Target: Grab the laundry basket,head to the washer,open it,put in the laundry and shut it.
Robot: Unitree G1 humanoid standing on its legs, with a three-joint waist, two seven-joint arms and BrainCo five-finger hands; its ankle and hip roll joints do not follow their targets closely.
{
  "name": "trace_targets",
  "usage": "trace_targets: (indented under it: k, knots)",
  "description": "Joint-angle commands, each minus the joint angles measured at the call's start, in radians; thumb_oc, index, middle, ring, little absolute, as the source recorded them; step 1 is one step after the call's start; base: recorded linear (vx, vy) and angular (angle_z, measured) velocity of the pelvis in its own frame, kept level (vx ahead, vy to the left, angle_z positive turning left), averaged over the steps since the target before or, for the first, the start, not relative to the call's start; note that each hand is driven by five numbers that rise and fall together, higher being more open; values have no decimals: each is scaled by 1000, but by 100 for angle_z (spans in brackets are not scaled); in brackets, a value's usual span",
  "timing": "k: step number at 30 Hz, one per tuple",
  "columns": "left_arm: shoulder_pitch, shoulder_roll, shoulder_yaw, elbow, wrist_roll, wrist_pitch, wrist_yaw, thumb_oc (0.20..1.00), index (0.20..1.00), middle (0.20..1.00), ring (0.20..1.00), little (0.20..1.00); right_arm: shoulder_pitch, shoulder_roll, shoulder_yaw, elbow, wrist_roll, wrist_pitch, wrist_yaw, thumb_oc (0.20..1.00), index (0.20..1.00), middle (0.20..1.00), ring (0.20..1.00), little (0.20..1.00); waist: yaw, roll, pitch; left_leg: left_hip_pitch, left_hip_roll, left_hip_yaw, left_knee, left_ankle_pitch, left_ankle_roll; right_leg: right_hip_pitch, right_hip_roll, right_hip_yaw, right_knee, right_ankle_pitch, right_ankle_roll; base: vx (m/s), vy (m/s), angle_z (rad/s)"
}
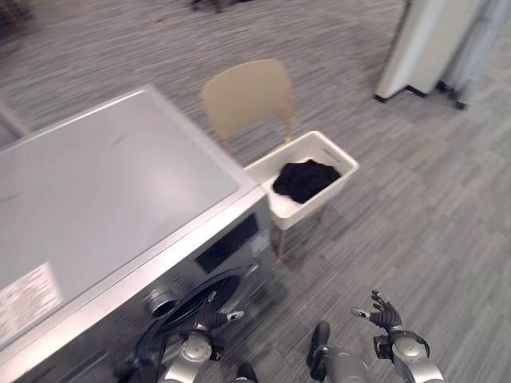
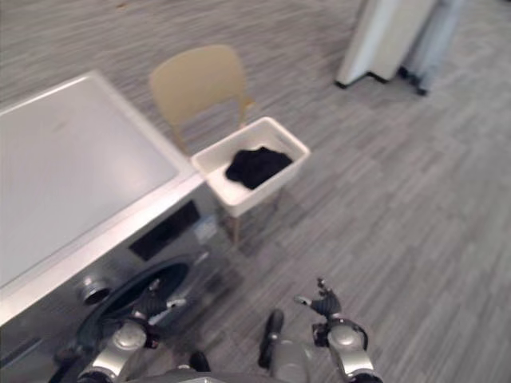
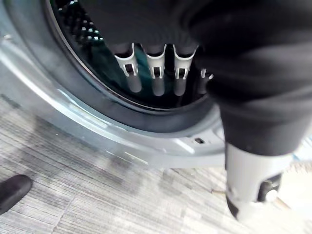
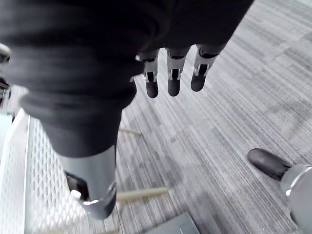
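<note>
The left hand (image 1: 214,320) hangs open in front of the washer (image 1: 120,215) door; the right hand (image 1: 385,313) hangs open. The clothes (image 1: 306,179) sit in the basket (image 1: 339,162) at 1 o'clock. Shutting now leaves them out.

A white rectangular plastic laundry basket (image 1: 315,171) sits on a chair beside the silver-grey front-loading washer (image 1: 120,207), holding a crumpled black garment (image 1: 305,179). The washer's round dark-rimmed door opening (image 2: 132,303) faces the floor-side front.
</note>
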Motion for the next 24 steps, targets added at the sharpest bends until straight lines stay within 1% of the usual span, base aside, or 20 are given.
trace_targets:
  k: [1, 2, 3, 5, 6, 7, 8, 9, 10, 11, 12, 13, 15, 18, 19, 20, 21, 22, 23, 24]
  knots:
    - [-73, 0, -1, -30, 19, -34, 17, 1000, 1000, 1000, 1000, 1000, -7, -37, 9, -70, -17, -24, -28, 1000, 1000, 1000, 1000, 1000, 12, 3, 23, 1, -48, -72, 39, -66, 28, 100, 14, 17, -140, 5, 89, 182, -181, -167]
    - [-74, -4, -3, -25, 19, -33, 12, 1000, 1000, 1000, 1000, 1000, -1, -38, 4, -66, -17, -21, -28, 1000, 1000, 1000, 1000, 1000, 2, 7, 18, 8, -44, -63, 63, -82, 26, 104, 18, 37, -152, 3, 88, 204, -182, -156]
    - [-73, -12, -12, -27, 18, -35, 12, 1000, 1000, 1000, 1000, 1000, 10, -44, 3, -70, -16, -20, -29, 1000, 1000, 1000, 1000, 1000, -4, 16, 20, 2, -22, -51, 123, -99, 15, 114, 32, 58, -168, -1, 80, 196, -175, -114]
    - [-73, -20, -19, -38, 10, -38, 11, 1000, 1000, 1000, 1000, 1000, 23, -50, 2, -82, -12, -21, -30, 1000, 1000, 1000, 1000, 1000, -9, 21, 26, -10, 1, -44, 188, -108, 7, 127, 46, 71, -181, -8, 71, 147, -162, -81]
    - [-79, -32, -21, -55, -15, -44, 13, 1000, 1000, 1000, 1000, 1000, 28, -67, 7, -95, -11, -24, -30, 1000, 1000, 1000, 1000, 1000, -4, 21, 52, -62, 50, -88, 366, -77, -8, 158, 81, 117, -201, -26, 44, 105, -136, -90]
    - [-80, -32, -21, -56, -15, -44, 13, 1000, 1000, 1000, 1000, 1000, 28, -68, 6, -95, -11, -24, -30, 1000, 1000, 1000, 1000, 1000, -3, 23, 53, -67, 57, -90, 378, -81, -11, 158, 85, 118, -201, -27, 41, 165, -236, -101]
    - [-88, -36, -33, -71, -40, -52, 15, 1000, 1000, 1000, 1000, 1000, 28, -77, 7, -92, -7, -21, -32, 1000, 1000, 1000, 1000, 1000, 24, 19, 81, -151, 49, -220, 476, -39, -22, 187, 113, 154, -217, -46, 12, 130, -151, -115]
    - [-90, -38, -40, -79, -45, -52, 18, 1000, 1000, 1000, 1000, 1000, 32, -80, 10, -99, -5, -20, -32, 1000, 1000, 1000, 1000, 1000, 36, 11, 91, -189, 9, -286, 485, -61, -14, 197, 117, 176, -220, -53, 8, 131, -152, -110]
    - [-91, -38, -46, -85, -43, -50, 22, 1000, 1000, 1000, 1000, 1000, 33, -81, 10, -109, -4, -22, -31, 1000, 1000, 1000, 1000, 1000, 39, -3, 96, -227, -27, -315, 471, -51, -1, 193, 107, 181, -222, -46, 6, 71, -44, -73]
    - [-90, -38, -47, -85, -43, -50, 22, 1000, 1000, 1000, 1000, 1000, 33, -81, 10, -109, -4, -22, -31, 1000, 1000, 1000, 1000, 1000, 39, -3, 96, -227, -27, -316, 472, -52, -1, 193, 108, 180, -222, -46, 6, 74, -26, -50]
    - [-88, -43, -53, -86, -44, -48, 26, 1000, 1000, 1000, 1000, 1000, 35, -82, 13, -114, -3, -25, -31, 1000, 1000, 1000, 1000, 1000, 50, -9, 103, -251, -54, -346, 439, -66, 1, 207, 110, 199, -229, -53, 14, 149, -14, -55]
    - [-85, -45, -55, -88, -41, -45, 27, 1000, 1000, 1000, 1000, 1000, 37, -83, 17, -116, -6, -26, -29, 1000, 1000, 1000, 1000, 1000, 55, -9, 104, -261, -67, -356, 386, -59, 4, 218, 115, 209, -233, -58, 19, 210, -5, -46]
    - [-77, -49, -52, -87, -38, -42, 25, 1000, 1000, 1000, 1000, 1000, 33, -92, 18, -105, -12, -30, -35, 1000, 1000, 1000, 1000, 1000, 66, -4, 104, -287, -84, -367, 280, 9, -2, 233, 133, 222, -235, -68, 21, 173, 16, -24]
    - [-77, -49, -52, -87, -38, -42, 25, 1000, 1000, 1000, 1000, 1000, 33, -92, 18, -105, -12, -30, -35, 1000, 1000, 1000, 1000, 1000, 66, -4, 104, -287, -84, -367, 280, 9, -2, 233, 133, 222, -235, -68, 21, 163, 24, -28]
    - [-59, -44, -36, -88, -38, -43, 25, 1000, 1000, 1000, 1000, 1000, 29, -95, 17, -84, -15, -29, -46, 1000, 1000, 1000, 1000, 1000, 109, 22, 109, -353, -100, -330, 81, 153, -24, 311, 194, 239, -236, -127, 16, 529, 97, -24]
    - [-53, -45, -32, -87, -40, -43, 26, 1000, 1000, 1000, 1000, 1000, 33, -96, 15, -85, -18, -28, -48, 1000, 1000, 1000, 1000, 1000, 117, 23, 107, -362, -96, -308, 51, 167, -25, 329, 199, 239, -234, -141, 16, 692, 146, 8]
    - [-47, -43, -26, -88, -41, -43, 29, 1000, 1000, 1000, 1000, 1000, 35, -99, 13, -87, -21, -30, -50, 1000, 1000, 1000, 1000, 1000, 118, 17, 107, -373, -92, -273, 32, 153, -34, 354, 197, 236, -233, -165, 21, 425, 157, 21]
    - [-28, -41, -16, -95, -47, -45, 21, 1000, 1000, 1000, 1000, 1000, 45, -96, 13, -94, -29, -25, -41, 1000, 1000, 1000, 1000, 1000, 126, 17, 95, -351, -67, -204, -4, 172, -11, 367, 204, 225, -224, -168, 26, 310, 124, 47]
    - [-28, -41, -16, -95, -47, -45, 21, 1000, 1000, 1000, 1000, 1000, 45, -96, 13, -94, -29, -25, -41, 1000, 1000, 1000, 1000, 1000, 126, 17, 95, -351, -67, -204, -4, 172, -11, 367, 204, 226, -224, -168, 26, 358, 137, 34]
    - [-15, -41, -5, -97, -53, -47, 24, 1000, 1000, 1000, 1000, 1000, 51, -89, 21, -90, -45, -27, -39, 1000, 1000, 1000, 1000, 1000, 133, 3, 78, -341, -68, -198, 24, 199, -1, 389, 200, 216, -215, -183, 32, 363, 67, 34]
